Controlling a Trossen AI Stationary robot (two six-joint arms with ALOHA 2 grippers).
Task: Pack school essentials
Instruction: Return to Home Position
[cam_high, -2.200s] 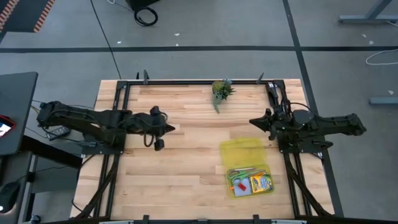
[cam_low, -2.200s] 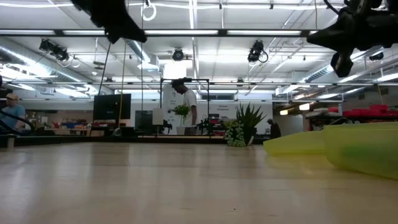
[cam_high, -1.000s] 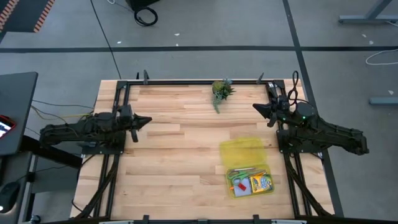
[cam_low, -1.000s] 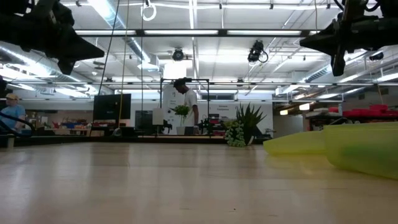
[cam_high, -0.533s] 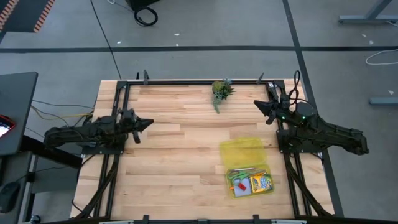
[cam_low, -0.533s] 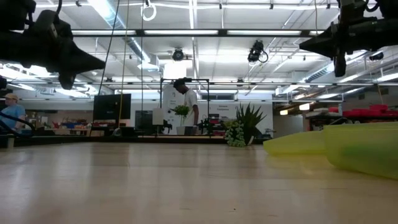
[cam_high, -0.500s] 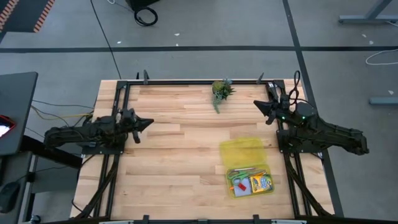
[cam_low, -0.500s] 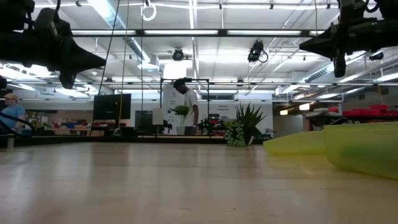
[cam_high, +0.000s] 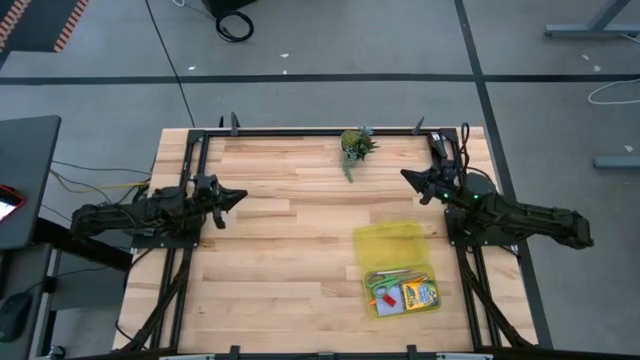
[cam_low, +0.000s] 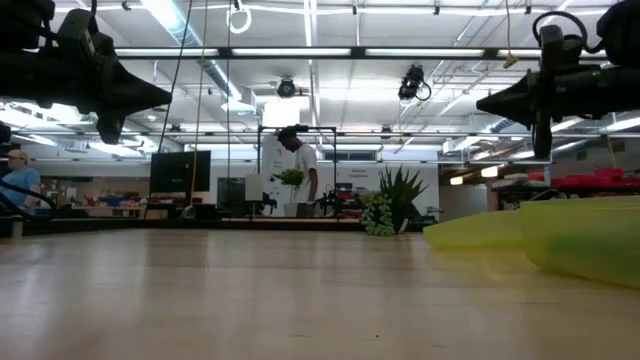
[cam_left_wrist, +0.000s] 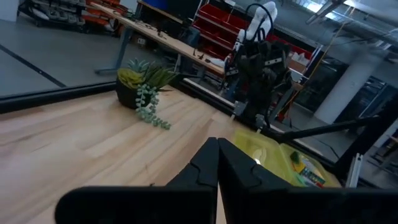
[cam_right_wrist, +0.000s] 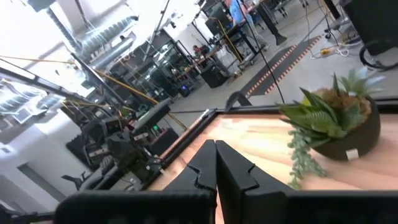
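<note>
Two hands, high view: left hand (cam_high: 232, 194) above the desk's (cam_high: 280, 260) left side, right hand (cam_high: 412, 179) above its far right, both well apart from the open yellow case (cam_high: 390, 243). The crayon box (cam_high: 421, 295), scissors (cam_high: 395, 276) and red eraser (cam_high: 381, 299) lie in its tray.
Low view: both hands hang high, carrying nothing.
Left wrist view: fingers (cam_left_wrist: 199, 168) pressed together, empty.
Right wrist view: fingers (cam_right_wrist: 202, 163) pressed together, empty; plant (cam_right_wrist: 339, 121) ahead.
Handling: case likely light, stiff, slippery plastic; best taken by the lid's free edge.
Change: left arm has drawn back from mid-desk; right hand edged inward.
</note>
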